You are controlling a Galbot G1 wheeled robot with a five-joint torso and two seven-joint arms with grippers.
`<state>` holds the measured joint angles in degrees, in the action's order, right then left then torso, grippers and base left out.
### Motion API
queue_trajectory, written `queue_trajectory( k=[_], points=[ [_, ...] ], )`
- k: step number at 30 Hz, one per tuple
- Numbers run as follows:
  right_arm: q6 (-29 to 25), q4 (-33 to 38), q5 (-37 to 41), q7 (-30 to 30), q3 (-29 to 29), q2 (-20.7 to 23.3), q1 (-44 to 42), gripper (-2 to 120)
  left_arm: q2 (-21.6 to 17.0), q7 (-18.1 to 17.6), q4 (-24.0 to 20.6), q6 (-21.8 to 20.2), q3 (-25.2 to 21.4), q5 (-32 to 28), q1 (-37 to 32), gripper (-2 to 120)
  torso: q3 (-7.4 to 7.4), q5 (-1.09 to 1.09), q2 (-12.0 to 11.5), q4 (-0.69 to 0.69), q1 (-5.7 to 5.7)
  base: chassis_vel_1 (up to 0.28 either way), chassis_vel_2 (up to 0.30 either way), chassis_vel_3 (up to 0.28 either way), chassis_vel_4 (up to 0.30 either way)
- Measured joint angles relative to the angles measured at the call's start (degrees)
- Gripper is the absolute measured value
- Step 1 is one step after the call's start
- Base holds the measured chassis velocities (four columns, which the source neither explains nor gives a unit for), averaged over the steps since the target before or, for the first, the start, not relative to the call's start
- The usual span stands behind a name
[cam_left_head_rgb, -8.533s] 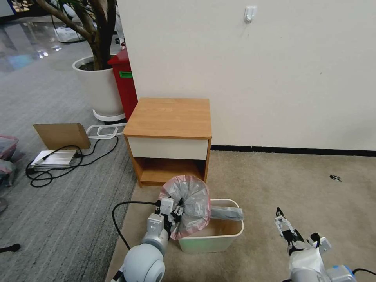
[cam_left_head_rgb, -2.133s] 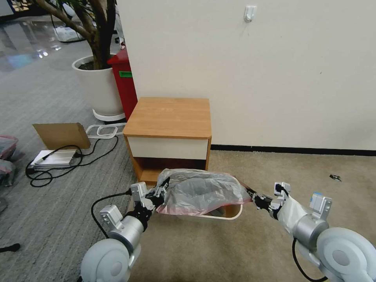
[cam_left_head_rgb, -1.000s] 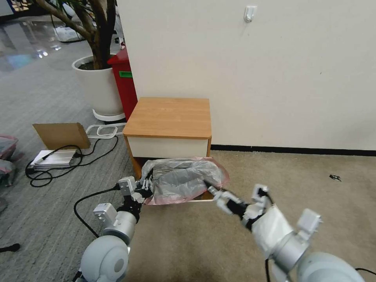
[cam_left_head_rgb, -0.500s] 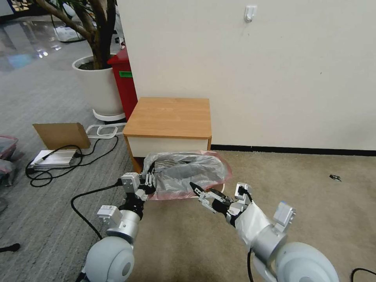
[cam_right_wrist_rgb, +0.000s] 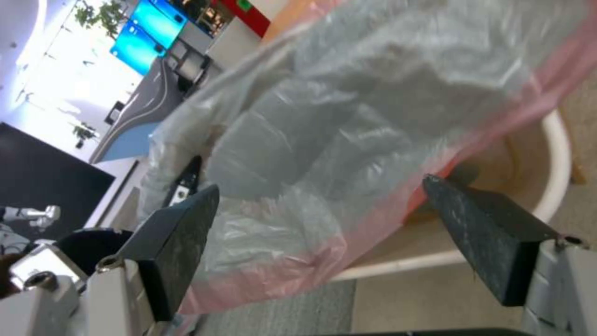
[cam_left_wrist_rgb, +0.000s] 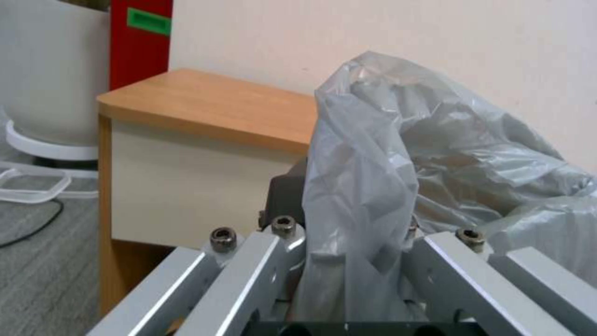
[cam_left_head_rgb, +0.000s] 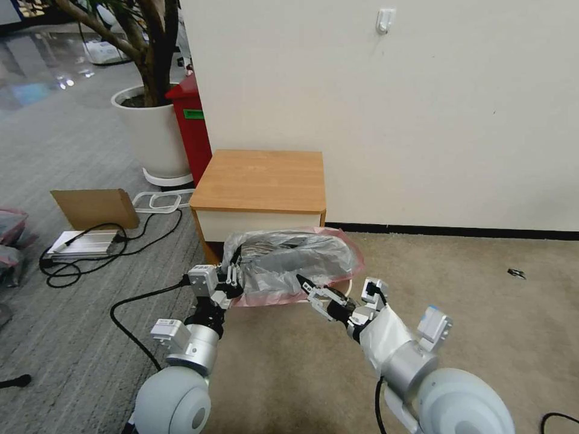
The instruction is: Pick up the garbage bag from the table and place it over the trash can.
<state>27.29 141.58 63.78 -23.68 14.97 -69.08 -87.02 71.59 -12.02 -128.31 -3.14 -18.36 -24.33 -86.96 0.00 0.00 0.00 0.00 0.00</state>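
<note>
- The garbage bag (cam_left_head_rgb: 289, 262) hangs in the air in front of the desk (cam_left_head_rgb: 260, 181), billowed out with its pink rim along the lower and right edges
- It sits above the trash can (cam_left_head_rgb: 345, 288), hiding nearly all of it; in the right wrist view a curve of the cream rim (cam_right_wrist_rgb: 553, 154) shows just under the bag's pink edge
- The left tool (cam_left_head_rgb: 232, 283) pinches the bag at its left end; the left wrist view shows grey plastic (cam_left_wrist_rgb: 398, 186) gathered between its metal fingers (cam_left_wrist_rgb: 261, 261)
- The right tool (cam_left_head_rgb: 306, 288) is at the bag's near edge with its jaws spread; the right wrist view shows the dark pads (cam_right_wrist_rgb: 180, 242) set wide apart, the bag's pink rim in the gap between them, and neither pad touching the plastic
- The desk's orange-brown top is bare, and its white drawer front lies just behind the bag
- On the grey carpet left of the desk stand a white plant pot (cam_left_head_rgb: 151, 135) and a red cabinet (cam_left_head_rgb: 192, 123)
</note>
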Motion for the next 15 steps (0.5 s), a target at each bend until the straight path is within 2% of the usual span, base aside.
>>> queue_trajectory(
  k=[6,15],
  points=[
    [0.71,0.32,-0.81,-1.14,0.28,0.94,0.2,88,0.48,0.02,-0.12,0.4,0.2,0.55,-0.14,10,0.0,0.0,0.0,0.0,0.0,0.0,0.0,0.0,0.0],
    [0.84,-1.25,-1.2,-1.57,-0.42,0.02,1.14,86,0.28,0.86,-0.48,1.32,0.35,0.49,0.25,10,0.0,0.0,0.0,0.0,0.0,0.0,0.0,0.0,0.0]
  ],
)
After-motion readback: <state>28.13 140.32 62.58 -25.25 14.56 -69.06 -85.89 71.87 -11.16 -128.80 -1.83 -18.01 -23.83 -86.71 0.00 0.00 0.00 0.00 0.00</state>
